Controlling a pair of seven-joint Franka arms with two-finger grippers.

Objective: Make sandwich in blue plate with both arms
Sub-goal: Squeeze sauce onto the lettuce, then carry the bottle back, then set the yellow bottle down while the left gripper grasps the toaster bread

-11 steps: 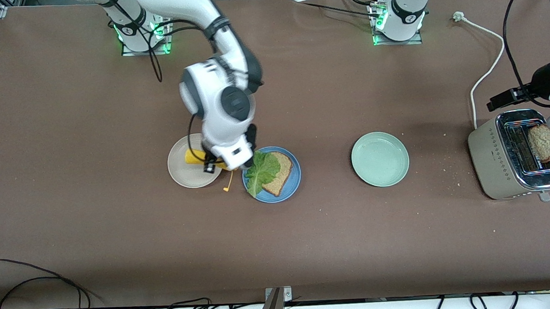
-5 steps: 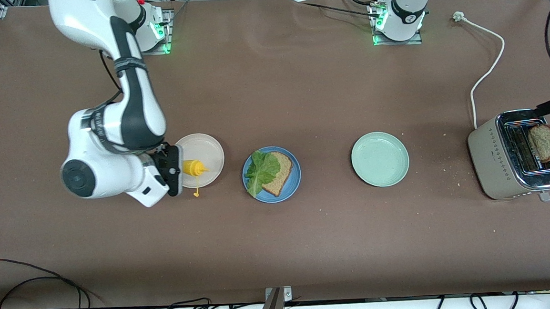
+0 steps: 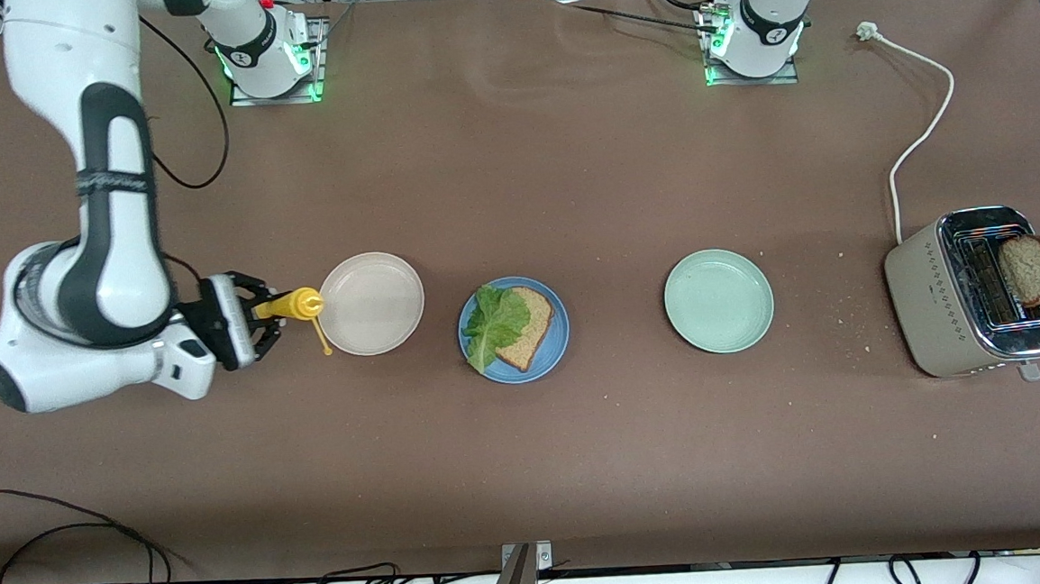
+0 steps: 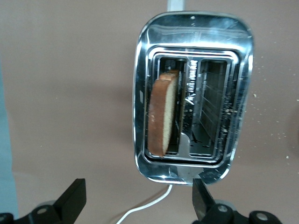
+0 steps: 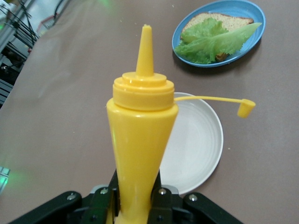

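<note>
1. The right gripper pinches a yellow squeeze bottle near its base, holding it above the bench at the right arm's end, nozzle aimed at the beige plate.
2. The right wrist view shows the bottle from its base along its length: cone-shaped nozzle uncapped, small cap dangling on a thin tether. The front view shows the tether only as a faint yellow line.
3. Past the beige plate, toward the left arm's end, the blue plate holds one slice of toast with a lettuce leaf lying over part of it.
4. A pale green plate sits farther along.
5. The left gripper hangs over the toaster, fingers spread wide and holding nothing; the left wrist view shows it, while the front view cuts off all but a black fingertip at the right edge.
6. The same wrist view looks straight into the toaster's slots: one slice of bread stands upright in one slot.
</note>
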